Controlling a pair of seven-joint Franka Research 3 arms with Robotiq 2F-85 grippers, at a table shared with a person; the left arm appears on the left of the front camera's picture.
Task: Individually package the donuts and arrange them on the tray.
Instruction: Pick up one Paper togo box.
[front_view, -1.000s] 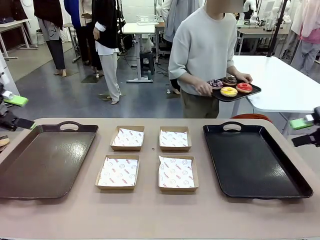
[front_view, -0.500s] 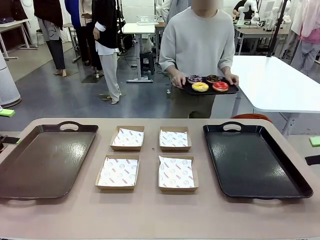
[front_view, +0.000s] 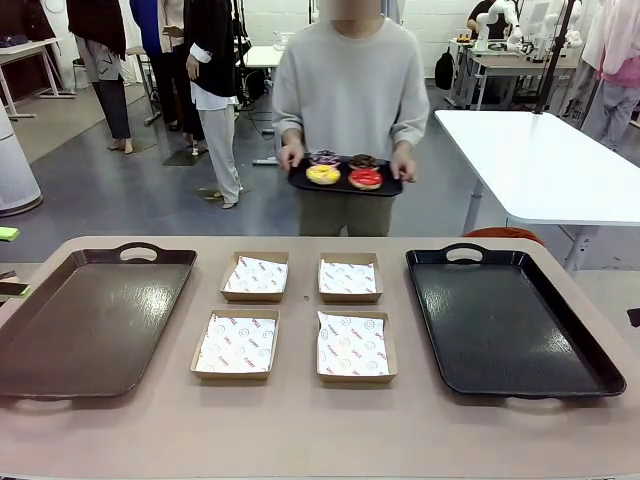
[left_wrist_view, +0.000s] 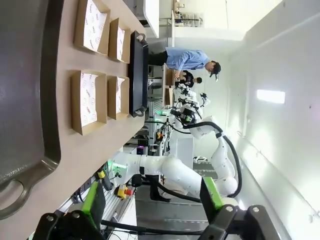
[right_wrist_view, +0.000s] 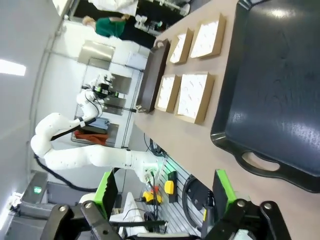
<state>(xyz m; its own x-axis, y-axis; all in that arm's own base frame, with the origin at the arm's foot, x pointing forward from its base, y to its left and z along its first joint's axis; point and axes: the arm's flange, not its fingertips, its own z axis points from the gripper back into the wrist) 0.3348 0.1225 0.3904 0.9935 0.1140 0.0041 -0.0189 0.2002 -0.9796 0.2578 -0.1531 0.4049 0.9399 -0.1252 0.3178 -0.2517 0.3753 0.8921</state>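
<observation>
**Tools.** The left tool (left_wrist_view: 152, 202) has its jaws fully apart, with nothing between the green pads. The right tool (right_wrist_view: 166, 189) is likewise wide open and holds nothing. They hang off the worktop (front_view: 300, 430) at 9 and 3 o'clock, well apart from every task item.

**Risks, as judged.**
- The donuts (front_view: 344, 168) are not on the worktop. A person at 12 o'clock, beyond the far edge, carries them on a small black tray (front_view: 345, 189).
- They sit close together, so a tool closing on one could smear its neighbour's icing.
- A hard squeeze would likely crush the ring or mark the glaze.
- The person's hands (front_view: 403, 170) grip the small tray's rim just beside the donuts, so an early reach risks contact.
- The boxes look light and their paper loose. Either may slide or lift when a donut is set down.

**Containers.**
- Four cardboard boxes (front_view: 236, 345) stand two by two at centre, each holding only white printed paper.
- The brown tray (front_view: 90, 320) at 9 o'clock and the black tray (front_view: 510, 320) at 3 o'clock are bare.
- The small tray carries all four donuts. The yellow donut (front_view: 323, 174) and the red donut (front_view: 365, 178) are nearest, with the purple and chocolate ones behind.
</observation>
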